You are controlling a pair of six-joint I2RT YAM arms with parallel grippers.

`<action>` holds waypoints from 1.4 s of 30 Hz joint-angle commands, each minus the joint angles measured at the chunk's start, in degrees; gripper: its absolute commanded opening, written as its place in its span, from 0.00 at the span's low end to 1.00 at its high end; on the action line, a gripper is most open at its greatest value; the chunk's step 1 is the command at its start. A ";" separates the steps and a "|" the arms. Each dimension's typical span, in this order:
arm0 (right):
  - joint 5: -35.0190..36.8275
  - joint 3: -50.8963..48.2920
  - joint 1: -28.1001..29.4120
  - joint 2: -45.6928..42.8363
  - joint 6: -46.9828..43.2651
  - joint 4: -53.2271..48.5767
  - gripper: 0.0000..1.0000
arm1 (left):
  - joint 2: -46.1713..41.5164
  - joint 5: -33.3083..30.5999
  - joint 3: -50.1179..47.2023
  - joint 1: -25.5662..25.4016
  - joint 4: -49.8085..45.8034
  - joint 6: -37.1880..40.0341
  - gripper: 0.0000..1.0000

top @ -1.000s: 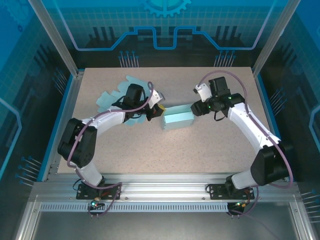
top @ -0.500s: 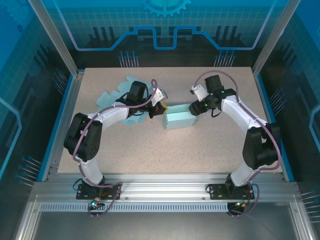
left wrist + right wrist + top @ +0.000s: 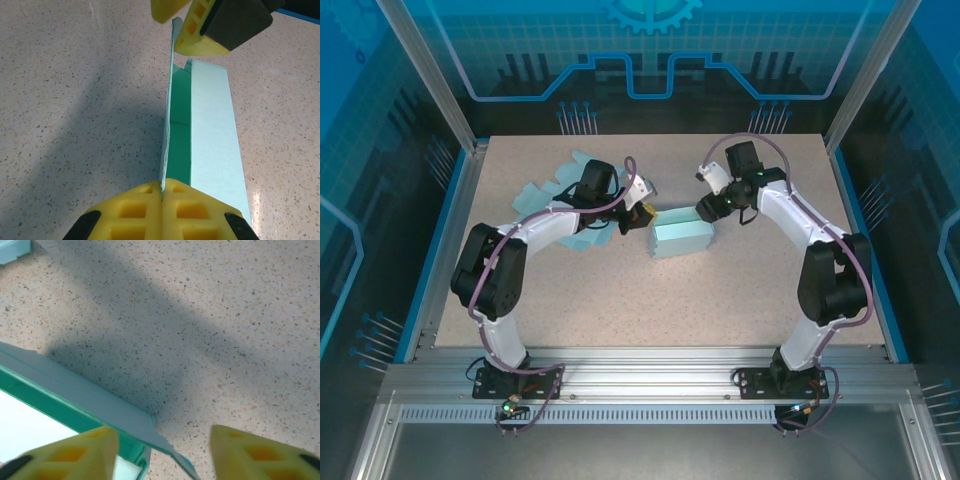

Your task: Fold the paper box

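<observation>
The paper box (image 3: 680, 238) is pale teal and lies half folded in the middle of the table. My left gripper (image 3: 642, 215) is at its left end, shut on the thin upright wall (image 3: 169, 115), which is pinched between the yellow fingertips (image 3: 142, 205). In the left wrist view the box's flat top panel (image 3: 212, 130) runs away to the right of that wall. My right gripper (image 3: 705, 210) is at the box's far right corner. Its jaws stand open (image 3: 162, 455), with the wall's loose corner (image 3: 165, 442) reaching between the fingers, apart from both.
Several flat teal paper sheets (image 3: 542, 190) lie at the back left, partly under my left arm. Blue rails (image 3: 450, 230) and metal posts border the speckled table (image 3: 620, 300).
My right arm has swung inward, carrying its gripper to the box's far right corner. My left gripper has shifted slightly right and stays pinched on the wall.
</observation>
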 commanded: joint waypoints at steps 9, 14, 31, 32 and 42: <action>-0.82 -1.16 -0.46 -0.06 2.65 -2.02 0.12 | 1.28 0.09 1.26 0.13 -0.20 -0.48 0.14; 0.71 -1.89 0.88 -0.79 4.30 -1.09 0.02 | 0.86 0.58 0.72 0.05 0.57 -3.47 0.43; 3.36 0.31 3.68 0.25 4.92 -2.27 0.00 | 2.19 -5.29 5.09 -2.95 -11.18 6.84 0.99; 3.23 0.45 3.84 0.47 4.87 -2.32 0.00 | 2.79 -6.43 6.11 -3.30 -12.31 7.78 0.99; 3.55 1.60 4.71 0.71 5.68 -2.49 0.00 | 4.71 -12.67 7.44 -5.68 -15.10 11.44 0.98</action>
